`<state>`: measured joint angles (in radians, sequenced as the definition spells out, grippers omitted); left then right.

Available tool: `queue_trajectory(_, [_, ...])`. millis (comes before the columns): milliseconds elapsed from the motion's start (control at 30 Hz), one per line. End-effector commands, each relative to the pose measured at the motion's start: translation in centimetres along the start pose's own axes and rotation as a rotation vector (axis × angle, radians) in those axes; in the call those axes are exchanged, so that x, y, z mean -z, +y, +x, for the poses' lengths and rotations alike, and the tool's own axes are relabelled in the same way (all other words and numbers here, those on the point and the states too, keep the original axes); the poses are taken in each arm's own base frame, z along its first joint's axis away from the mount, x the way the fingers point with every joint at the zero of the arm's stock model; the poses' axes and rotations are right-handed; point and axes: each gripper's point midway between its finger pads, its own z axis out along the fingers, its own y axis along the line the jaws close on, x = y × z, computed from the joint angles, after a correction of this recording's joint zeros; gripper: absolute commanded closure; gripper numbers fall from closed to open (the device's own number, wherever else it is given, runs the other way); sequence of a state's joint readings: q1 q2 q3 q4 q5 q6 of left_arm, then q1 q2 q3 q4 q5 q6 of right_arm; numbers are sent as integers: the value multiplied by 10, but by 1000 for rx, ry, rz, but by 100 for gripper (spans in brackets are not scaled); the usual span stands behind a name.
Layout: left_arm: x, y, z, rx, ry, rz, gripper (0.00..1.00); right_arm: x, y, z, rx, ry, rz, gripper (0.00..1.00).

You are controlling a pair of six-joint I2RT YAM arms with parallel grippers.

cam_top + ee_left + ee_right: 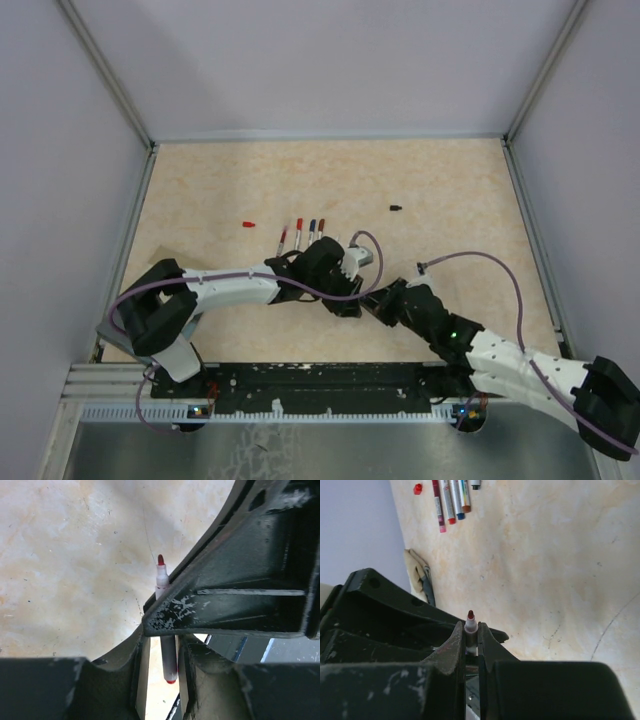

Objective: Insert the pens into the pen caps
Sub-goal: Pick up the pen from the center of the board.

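I see a pale mottled wooden tabletop [450, 180], boxed in by plain whitish wall panels [320, 60] on aluminium framing [104, 72]. A scuffed black strip [330, 377] runs along its near edge.

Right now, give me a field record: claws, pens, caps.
right claw: shut on the held pen
held pen: dark red tip bare, no cap on it
left claw: straddles that pen's rear end; grip unclear
loose pens: at least four side by side on the table
red cap: on the table, left of that row
black cap: on the table, apart to the right
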<state>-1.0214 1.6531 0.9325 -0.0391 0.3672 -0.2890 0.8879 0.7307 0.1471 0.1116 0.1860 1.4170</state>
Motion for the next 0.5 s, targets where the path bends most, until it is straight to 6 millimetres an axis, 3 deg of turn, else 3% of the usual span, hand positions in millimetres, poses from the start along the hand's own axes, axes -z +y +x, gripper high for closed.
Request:
queue_trajectory(0, [-2, -3, 1, -2, 3, 10, 70, 7, 47, -10, 2, -36, -142, 100])
queue_trajectory(133, [-1, -6, -3, -4, -9, 21, 89, 6, 45, -7, 14, -23, -135, 100])
queue_trajectory(267, [2, -10, -10, -11, -30, 29, 92, 3, 45, -2, 47, 1, -136, 100])
queue_trajectory(367, [5, -9, -13, -12, -43, 17, 99, 5, 52, -1, 102, 9, -156, 80])
queue_trajectory(467, [13, -1, -17, 8, -70, -25, 100, 9, 59, -8, 159, -19, -157, 66])
